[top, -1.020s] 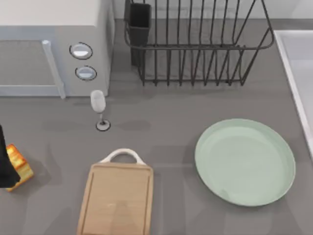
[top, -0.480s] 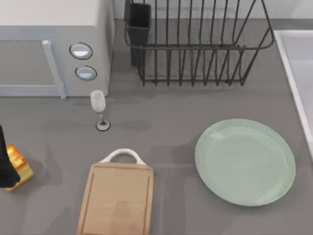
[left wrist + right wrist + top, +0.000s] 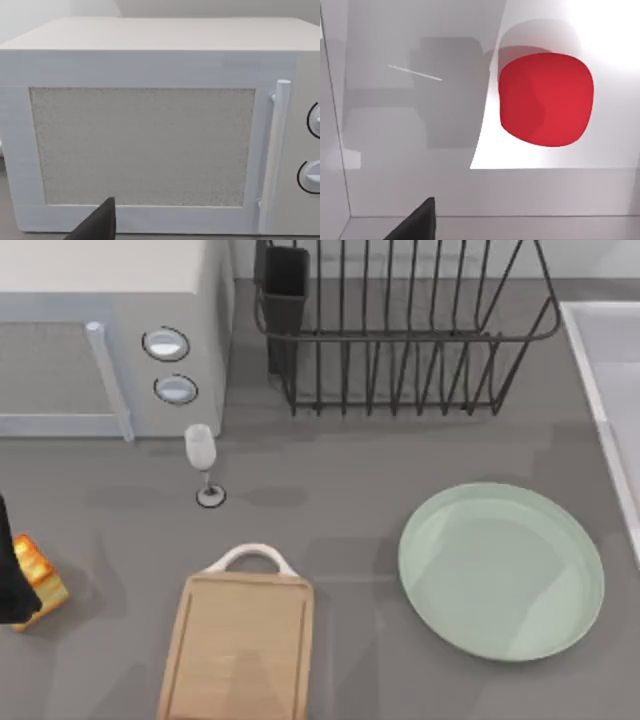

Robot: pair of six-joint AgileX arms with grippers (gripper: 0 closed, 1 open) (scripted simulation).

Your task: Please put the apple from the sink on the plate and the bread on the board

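The red apple (image 3: 546, 99) lies on the pale floor of the sink (image 3: 410, 190), below my right gripper (image 3: 417, 222), of which a dark tip shows at the picture's edge. The sink's white rim (image 3: 590, 370) runs down the table's right edge. The mint-green plate (image 3: 500, 570) lies right of centre with nothing on it. The wooden board (image 3: 238, 650) with its white handle sits at the front, bare. The bread (image 3: 38, 578) rests tilted at the far left edge, right beside the dark body of my left gripper (image 3: 8, 570).
A white microwave (image 3: 100, 330) fills the back left and stands close in front of the left wrist camera (image 3: 150, 145). A black wire dish rack (image 3: 400, 330) stands at the back centre. A small wine glass (image 3: 203, 455) stands between the microwave and the board.
Shading on the plate and the sink rim has shifted slightly. The bread, board, plate and left gripper stay where they were.
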